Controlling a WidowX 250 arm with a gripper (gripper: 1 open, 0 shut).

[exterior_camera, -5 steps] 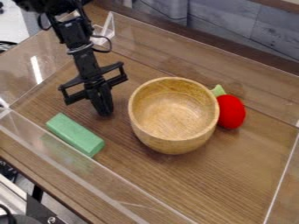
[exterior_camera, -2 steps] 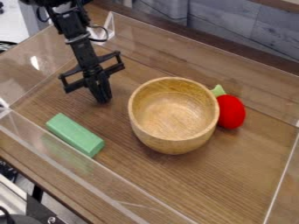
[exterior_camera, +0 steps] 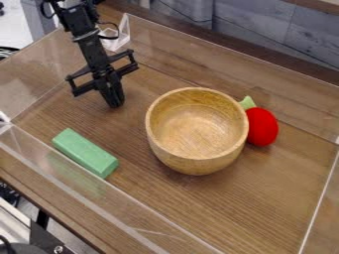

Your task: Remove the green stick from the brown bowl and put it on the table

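With the green stick (exterior_camera: 85, 153) lying flat on the counter (exterior_camera: 199, 208), well apart from the empty brown bowl (exterior_camera: 197, 129), the gripper (exterior_camera: 113, 100), jaws pressed together holding nothing, is moving away from it, so only retreat seems needed.

A: The surface (exterior_camera: 252, 213) looks like dark wood-grain, smooth with a slight sheen, and its low walls (exterior_camera: 34, 69) are clear glossy plastic.

B: And the brown bowl (exterior_camera: 197, 129)?

A: Pale wood, thick-walled, visible grain, satin rather than shiny. The green stick (exterior_camera: 85, 153) at lower left is plain and matt.

B: The gripper (exterior_camera: 113, 99)?

A: Black, matt, hard-looking. The red toy (exterior_camera: 263, 126) at right seems soft and fuzzy.
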